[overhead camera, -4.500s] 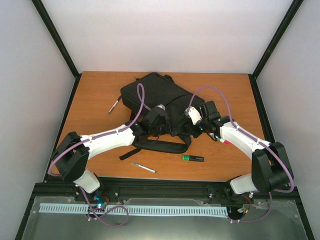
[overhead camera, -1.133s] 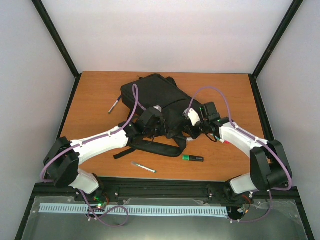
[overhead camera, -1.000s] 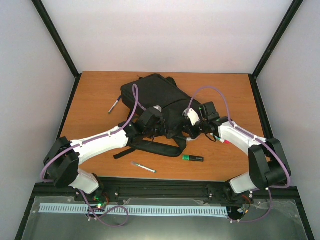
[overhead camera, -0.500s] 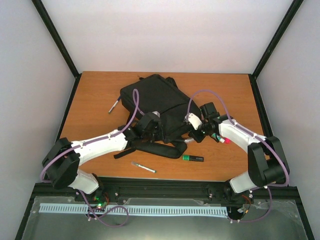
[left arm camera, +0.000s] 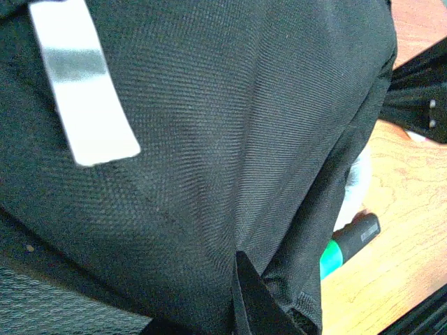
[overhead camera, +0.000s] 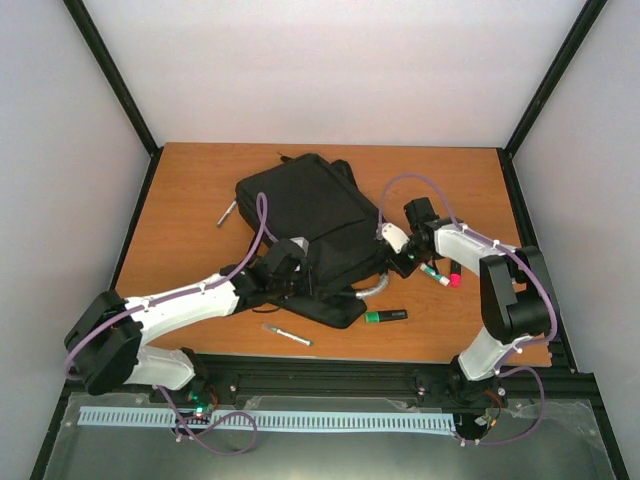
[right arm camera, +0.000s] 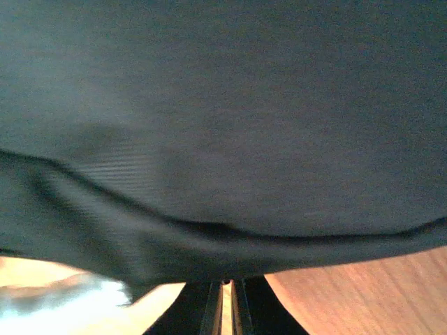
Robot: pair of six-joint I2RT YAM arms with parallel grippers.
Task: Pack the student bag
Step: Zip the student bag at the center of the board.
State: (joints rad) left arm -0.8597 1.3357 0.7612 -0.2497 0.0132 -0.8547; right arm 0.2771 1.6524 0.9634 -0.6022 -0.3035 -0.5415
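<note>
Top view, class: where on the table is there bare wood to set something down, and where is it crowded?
Bare: the far right corner of the table, behind the right gripper, and the far left corner, beyond the silver pen. Crowded: the near side, with the student bag, white pen, green highlighter and left gripper.

We have two slim arms with glossy white shells, the left arm (overhead camera: 185,300) and the right arm (overhead camera: 468,243), each broken by bulky black joint housings. A thin lilac cable (overhead camera: 262,215) loops behind the black left gripper (overhead camera: 292,258). Another arches behind the right gripper (overhead camera: 400,260), just beside its white wrist cap.
</note>
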